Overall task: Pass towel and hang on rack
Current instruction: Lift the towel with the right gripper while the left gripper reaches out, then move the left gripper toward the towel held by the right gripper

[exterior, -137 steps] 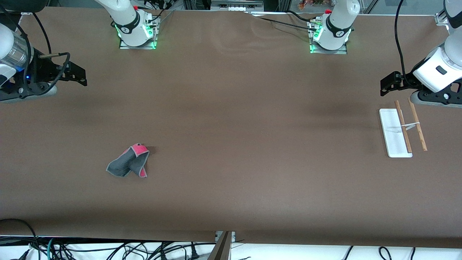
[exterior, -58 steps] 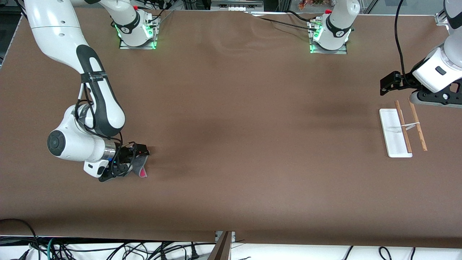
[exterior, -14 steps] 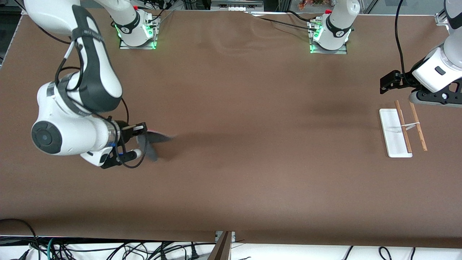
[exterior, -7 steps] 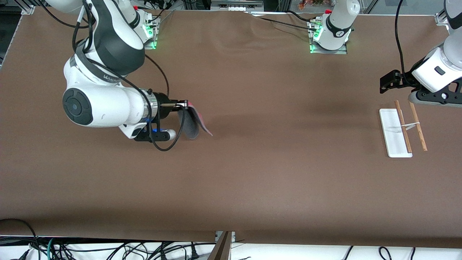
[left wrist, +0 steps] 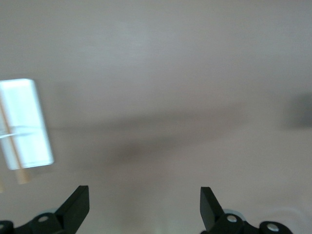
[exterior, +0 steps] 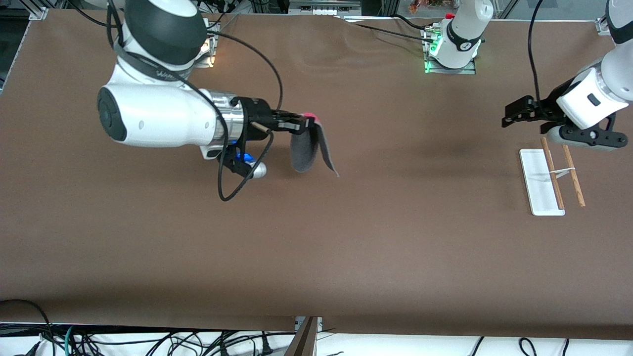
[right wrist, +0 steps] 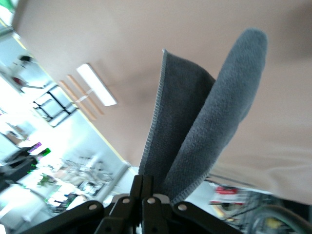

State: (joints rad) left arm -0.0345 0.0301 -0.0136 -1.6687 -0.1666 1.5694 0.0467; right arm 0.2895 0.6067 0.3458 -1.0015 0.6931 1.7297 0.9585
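Observation:
My right gripper (exterior: 302,122) is up over the table's middle, shut on the towel (exterior: 310,147). The dark grey cloth hangs down from the fingers in two folds, with a pink-red strip showing at the pinched top edge. In the right wrist view the towel (right wrist: 204,122) droops from the closed gripper (right wrist: 147,187). The rack (exterior: 550,174), a white base with two thin wooden rods, lies at the left arm's end of the table. My left gripper (exterior: 509,115) hovers open beside the rack (left wrist: 24,124) with nothing between its fingers.
Both arm bases (exterior: 451,48) stand along the table's edge farthest from the front camera. A black cable (exterior: 237,163) loops below the right wrist. Brown table surface (exterior: 405,207) stretches bare between the towel and the rack.
The right arm has lifted the towel off the table and carried it toward the left arm's end. The left gripper has shifted slightly toward the table's middle.

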